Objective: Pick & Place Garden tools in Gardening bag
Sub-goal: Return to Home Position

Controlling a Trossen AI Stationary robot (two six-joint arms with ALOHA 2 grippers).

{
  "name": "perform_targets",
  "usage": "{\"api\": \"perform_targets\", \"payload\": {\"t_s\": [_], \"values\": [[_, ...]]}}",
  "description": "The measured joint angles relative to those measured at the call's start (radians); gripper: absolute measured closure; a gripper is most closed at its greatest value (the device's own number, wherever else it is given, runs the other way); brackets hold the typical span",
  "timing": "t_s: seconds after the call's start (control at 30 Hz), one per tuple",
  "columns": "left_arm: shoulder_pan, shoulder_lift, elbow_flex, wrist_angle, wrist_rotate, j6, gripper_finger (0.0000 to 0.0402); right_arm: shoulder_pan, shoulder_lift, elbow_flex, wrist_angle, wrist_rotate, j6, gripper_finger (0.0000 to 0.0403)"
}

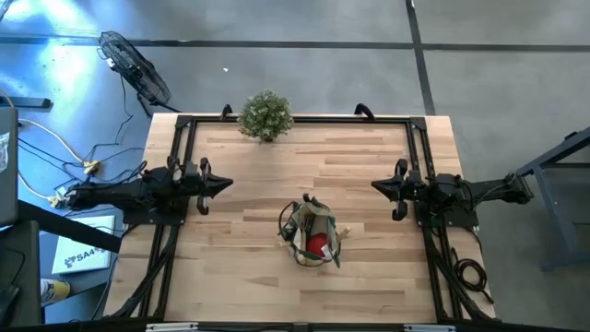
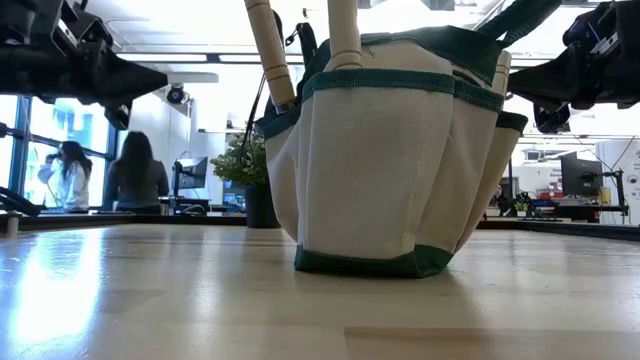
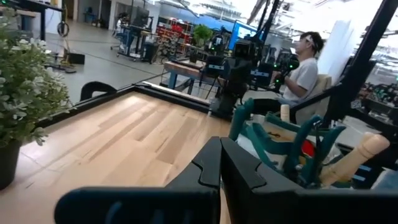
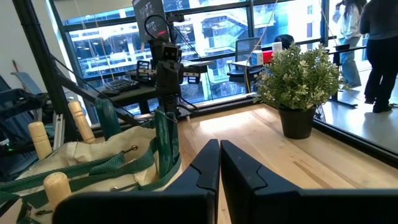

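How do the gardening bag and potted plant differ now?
The gardening bag sits mid-table between left claw and right claw; the potted plant stands at the far edge. The bag holds wooden tool handles; the plant is bushy green leaves. Both stand upright, untouched.

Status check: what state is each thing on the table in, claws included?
Gardening bag: standing on the table, mouth open.
Garden tools: in the bag, wooden handles sticking up.
Red cone piece: in the bag.
Potted plant: upright at the far edge.
Left claw: shut, empty, over the left side.
Right claw: shut, empty, over the right side.
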Motion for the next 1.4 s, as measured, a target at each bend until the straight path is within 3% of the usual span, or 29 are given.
{"api": "perform_targets", "payload": {"t_s": [0.33,0.63,1.4], "values": [[-0.094,0.0,0.0,-0.026,-0.074,0.099,0.0402,0.0,0.0,0.0,0.0,0.0,0.0,0.0398],[-0.093,0.047,0.0,-0.051,0.098,0.155,0.0402,0.0,0.0,0.0,0.001,0.0,0.0,0.0398],[-0.094,0.079,0.0,-0.05,0.077,0.146,0.0402,0.0,0.0,0.0,0.001,0.0,0.0,0.0398]]}}
